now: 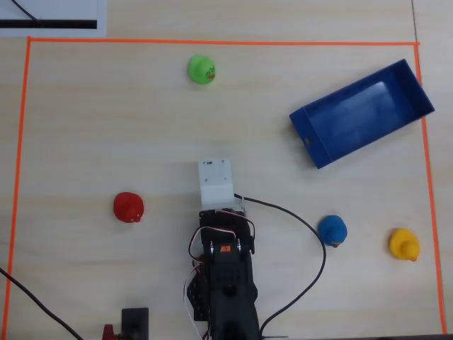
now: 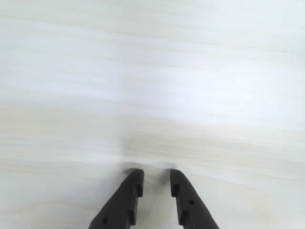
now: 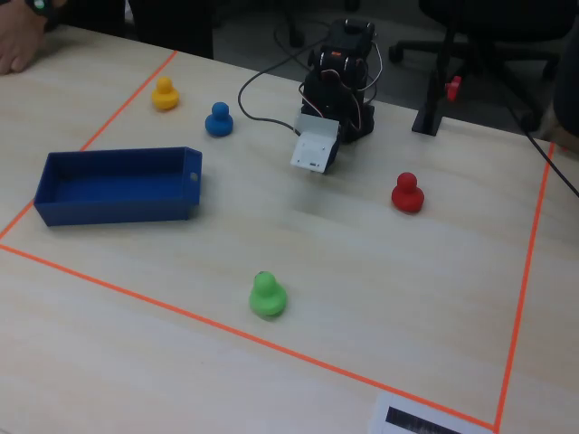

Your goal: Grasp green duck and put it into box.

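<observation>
As seen in the wrist view, the black two-finger gripper (image 2: pixel 157 183) hangs over bare pale wooden table (image 2: pixel 152 86), its 2 jaws slightly parted and empty. In the overhead view, the small lime-green rubber duck (image 1: pixel 202 69) sits near the table's top edge, apart from the shallow dark-blue rectangular box (image 1: pixel 361 113) beside the right edge.
</observation>
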Tool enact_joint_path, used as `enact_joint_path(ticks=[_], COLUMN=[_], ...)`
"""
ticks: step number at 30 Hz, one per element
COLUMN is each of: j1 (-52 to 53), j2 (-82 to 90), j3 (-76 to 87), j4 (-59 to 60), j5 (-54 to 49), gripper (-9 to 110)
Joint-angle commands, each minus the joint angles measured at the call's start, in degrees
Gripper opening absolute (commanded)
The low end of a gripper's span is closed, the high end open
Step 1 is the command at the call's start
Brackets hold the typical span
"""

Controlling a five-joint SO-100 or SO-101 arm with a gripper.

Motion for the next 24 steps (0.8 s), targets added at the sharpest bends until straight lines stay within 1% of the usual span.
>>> enact_joint_path(ticks=[1,17,21,24], j1=[0.3,0.3,0.3,0.3], j2=[0.2,0.2,0.2,0.2], j3=[0.0,0.0,0.0,0.0], j4=[1.3,1.3,1.3,1.3], j5=[-0.3,-0.3,-0.6,-0.6], gripper=[4,4,0,0])
